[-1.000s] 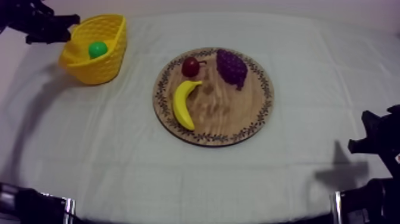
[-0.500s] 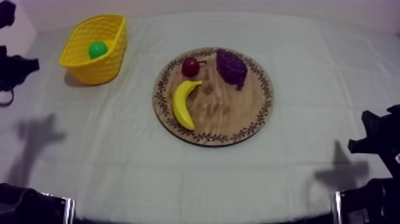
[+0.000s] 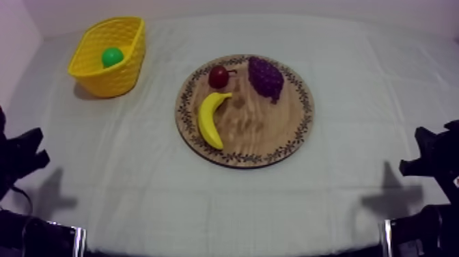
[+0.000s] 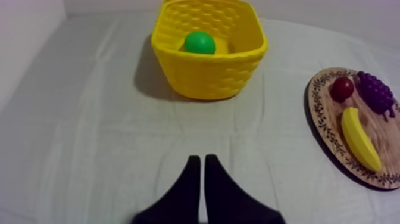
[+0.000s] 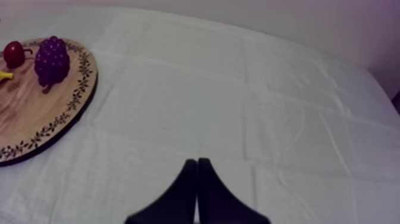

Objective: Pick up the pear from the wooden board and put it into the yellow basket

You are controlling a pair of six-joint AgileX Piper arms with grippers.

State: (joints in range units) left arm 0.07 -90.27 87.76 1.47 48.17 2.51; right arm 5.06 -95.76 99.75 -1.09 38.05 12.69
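The green pear point(image 3: 112, 57), or what looks like it from here, sits inside the yellow woven basket point(image 3: 116, 82) at the far left of the grey-white cloth point(image 3: 136, 178). It is well apart from the round wooden board point(image 3: 287, 133) with its patterned rim, which carries 3 toys: a yellow banana point(image 3: 210, 120), a small red fruit point(image 3: 218, 76) and a purple bunch of grapes point(image 3: 266, 78). The left gripper point(image 4: 199, 159) faces the basket across bare cloth and the right gripper point(image 5: 197, 162) hangs beside the board, each with its 2 black fingers pressed together on nothing.

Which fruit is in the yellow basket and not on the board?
The green pear: it alone lies inside the yellow basket. The banana, the grapes and the small red fruit all rest on the wooden board.
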